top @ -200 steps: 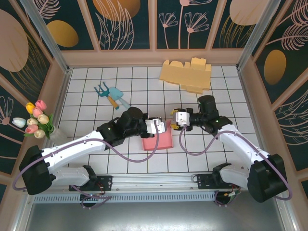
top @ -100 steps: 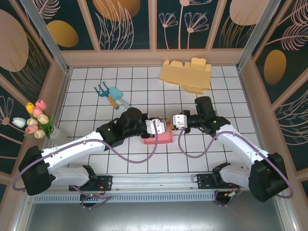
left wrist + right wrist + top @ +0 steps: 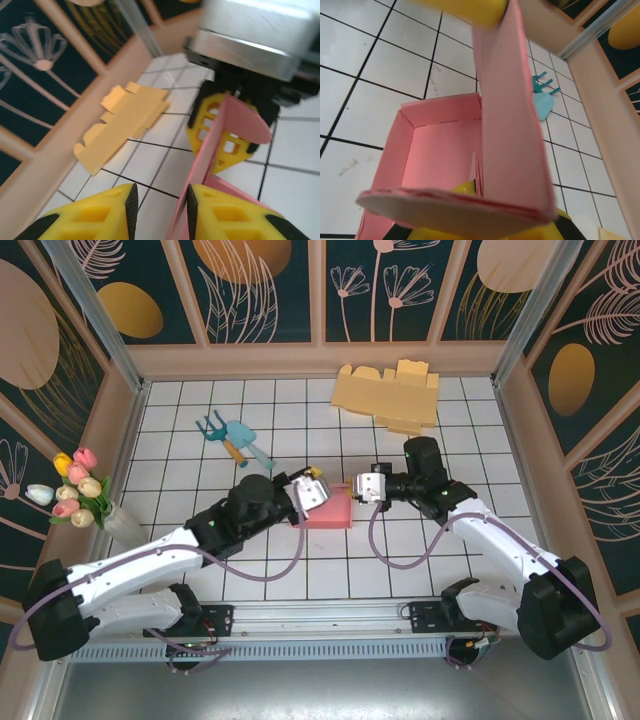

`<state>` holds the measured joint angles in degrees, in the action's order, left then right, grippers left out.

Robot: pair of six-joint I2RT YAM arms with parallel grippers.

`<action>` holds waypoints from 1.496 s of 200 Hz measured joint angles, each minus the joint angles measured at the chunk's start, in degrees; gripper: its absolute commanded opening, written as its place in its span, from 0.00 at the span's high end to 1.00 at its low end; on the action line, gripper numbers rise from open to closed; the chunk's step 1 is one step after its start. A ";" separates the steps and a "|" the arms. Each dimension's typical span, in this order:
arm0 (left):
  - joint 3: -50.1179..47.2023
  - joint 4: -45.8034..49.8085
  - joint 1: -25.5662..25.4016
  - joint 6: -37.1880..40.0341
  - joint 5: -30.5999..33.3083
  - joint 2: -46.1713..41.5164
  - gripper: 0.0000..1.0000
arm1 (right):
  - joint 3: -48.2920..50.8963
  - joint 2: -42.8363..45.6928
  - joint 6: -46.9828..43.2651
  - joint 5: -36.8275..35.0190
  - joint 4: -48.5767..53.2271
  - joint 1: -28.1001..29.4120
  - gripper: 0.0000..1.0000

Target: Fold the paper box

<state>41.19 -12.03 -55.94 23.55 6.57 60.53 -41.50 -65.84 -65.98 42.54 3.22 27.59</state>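
Observation:
The pink paper box [image 3: 330, 516] sits mid-table as an open tray [image 3: 440, 145] with one long flap [image 3: 512, 110] standing upright. My right gripper [image 3: 357, 486] is shut on the flap's end, near its rounded tab; the pinch shows in the right wrist view [image 3: 505, 210] and from the left wrist [image 3: 223, 134]. My left gripper [image 3: 308, 490] is at the flap's other end. Its jaws [image 3: 160, 200] are open, floor shows between them, and the flap [image 3: 212, 150] leans against the inner pad of the right-hand finger.
A flat yellow cardboard blank [image 3: 388, 395] lies at the back, also in the left wrist view [image 3: 120, 125]. Teal garden tools [image 3: 232, 438] lie back left of the box. Tulips [image 3: 78, 490] stand by the left wall. Enclosure walls ring the tiled table.
The right gripper has closed onto the flap. The left gripper has let go and opened. The box has shifted a little toward the back, with its flap now upright.

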 measured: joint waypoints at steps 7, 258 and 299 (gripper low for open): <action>-0.98 -1.25 0.02 -2.93 2.23 -2.05 0.64 | 0.00 -0.07 0.37 -0.59 -0.31 0.00 1.00; 4.76 12.31 12.55 -64.17 15.47 9.99 0.28 | 4.83 -0.09 1.62 -7.61 -9.27 0.48 1.00; 8.22 18.40 12.57 -72.15 11.37 12.59 0.28 | 5.90 0.13 1.79 -8.59 -11.28 0.52 1.00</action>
<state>49.41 6.37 -43.38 -48.60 17.93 73.12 -35.59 -65.71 -64.18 33.95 -8.05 28.12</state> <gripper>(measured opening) 0.722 0.084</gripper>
